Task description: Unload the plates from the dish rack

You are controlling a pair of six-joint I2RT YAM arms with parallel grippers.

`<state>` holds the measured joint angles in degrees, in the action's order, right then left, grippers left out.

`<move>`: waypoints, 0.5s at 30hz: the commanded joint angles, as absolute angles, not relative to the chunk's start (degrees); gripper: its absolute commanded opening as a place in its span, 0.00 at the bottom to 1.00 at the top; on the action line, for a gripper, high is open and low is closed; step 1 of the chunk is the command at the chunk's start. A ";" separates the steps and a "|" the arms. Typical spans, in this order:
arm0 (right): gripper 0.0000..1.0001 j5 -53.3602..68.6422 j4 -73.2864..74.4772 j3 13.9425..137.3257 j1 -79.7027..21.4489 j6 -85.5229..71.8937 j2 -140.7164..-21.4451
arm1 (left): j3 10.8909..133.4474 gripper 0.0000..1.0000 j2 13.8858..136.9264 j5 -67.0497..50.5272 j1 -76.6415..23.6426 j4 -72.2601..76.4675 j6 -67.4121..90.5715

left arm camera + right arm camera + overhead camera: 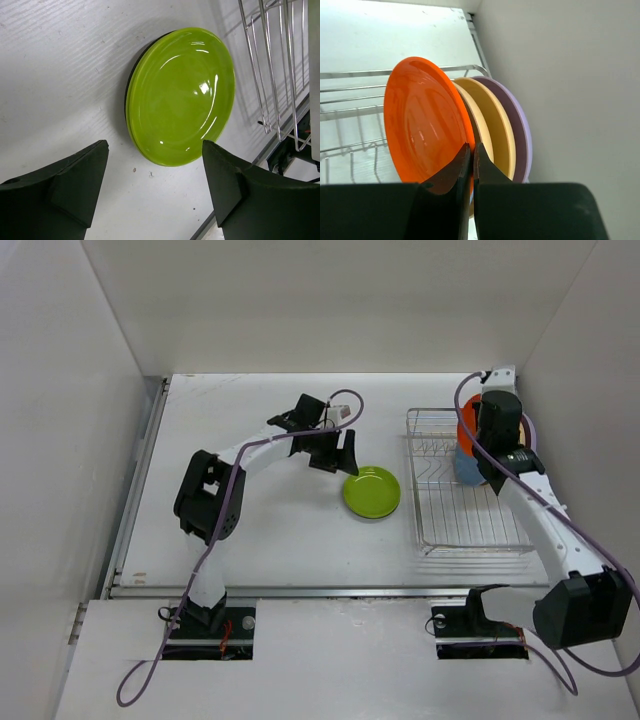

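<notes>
The left gripper (155,146) is spread wide over the lime green plastic plate (180,90) beside the silver wire dish rack (440,512); the right gripper (472,146) pinches the upright orange plate (420,120) at the rack's far end, where a tilted pull could topple the tan plate (496,125) behind.

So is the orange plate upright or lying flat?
Upright: the orange plate stands on edge in the dish rack, right gripper pinching its rim.

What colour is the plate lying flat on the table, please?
The plate is lime green; left wrist view.
</notes>
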<state>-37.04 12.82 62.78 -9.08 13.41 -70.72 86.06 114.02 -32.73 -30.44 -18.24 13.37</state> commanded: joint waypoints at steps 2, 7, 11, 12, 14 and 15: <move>0.00 -26.51 10.10 62.14 -9.14 10.91 -65.31 | 87.37 0.73 107.94 -37.60 -30.67 -16.53 12.39; 0.00 -7.41 16.87 64.07 -9.14 8.00 -64.07 | 83.77 0.71 103.02 -44.64 -30.67 -10.39 11.87; 0.00 5.08 19.34 64.69 -9.14 6.86 -64.59 | 81.31 0.70 100.46 -48.25 -30.67 -6.51 11.34; 0.00 9.10 20.29 65.21 -9.14 6.86 -64.60 | 81.30 0.70 99.76 -48.86 -30.67 -6.50 11.34; 0.00 12.90 21.44 65.74 -9.14 6.86 -65.21 | 80.77 0.70 99.76 -50.00 -30.67 -5.80 11.34; 0.00 16.05 22.32 66.26 -9.14 6.86 -65.82 | 80.77 0.67 99.76 -50.71 -30.67 -5.10 11.86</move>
<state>2.66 20.93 62.33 -9.04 8.32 -65.45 81.95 101.86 -45.87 -30.44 -9.28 12.49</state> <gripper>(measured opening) 0.058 0.704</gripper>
